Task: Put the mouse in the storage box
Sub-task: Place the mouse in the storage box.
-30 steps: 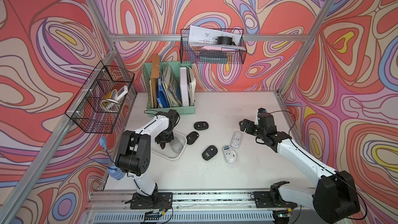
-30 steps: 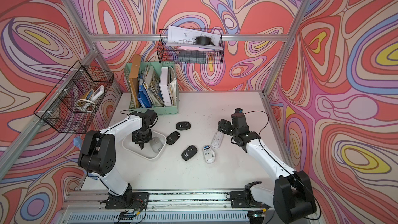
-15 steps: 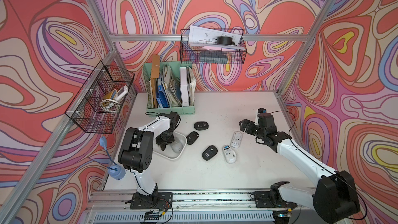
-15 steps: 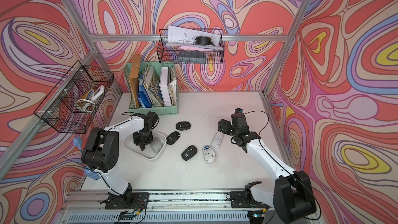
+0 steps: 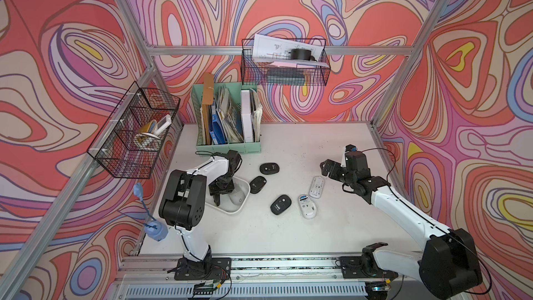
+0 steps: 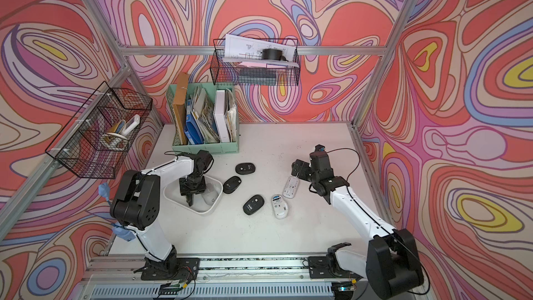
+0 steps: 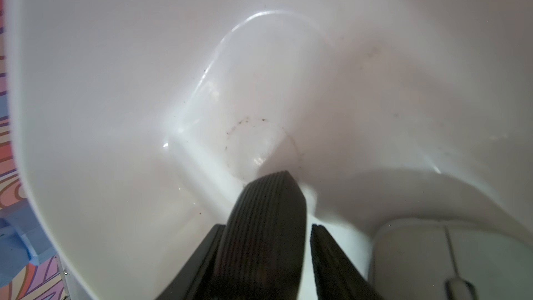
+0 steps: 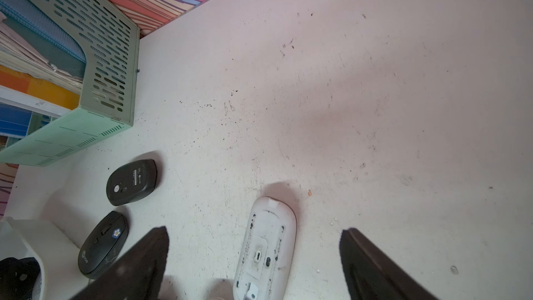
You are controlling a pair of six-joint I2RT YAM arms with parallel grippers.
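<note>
While I'm on a top view, the mouse (image 5: pixel 237 197) lies inside the storage box (image 5: pixel 232 212). Left wrist: left gripper (image 7: pixel 307 212) half open, empty, mouse beside it. Right wrist: right gripper (image 8: pixel 253 230) spread wide, empty, over a flipped white mouse (image 8: pixel 266 249); the black mouse (image 8: pixel 131 181) has a label I can't read.

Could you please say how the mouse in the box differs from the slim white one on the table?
The boxed mouse lies in the storage box; the slim mouse lies on the table. The boxed mouse shows its buttons; the slim mouse shows its underside. Both are white.
</note>
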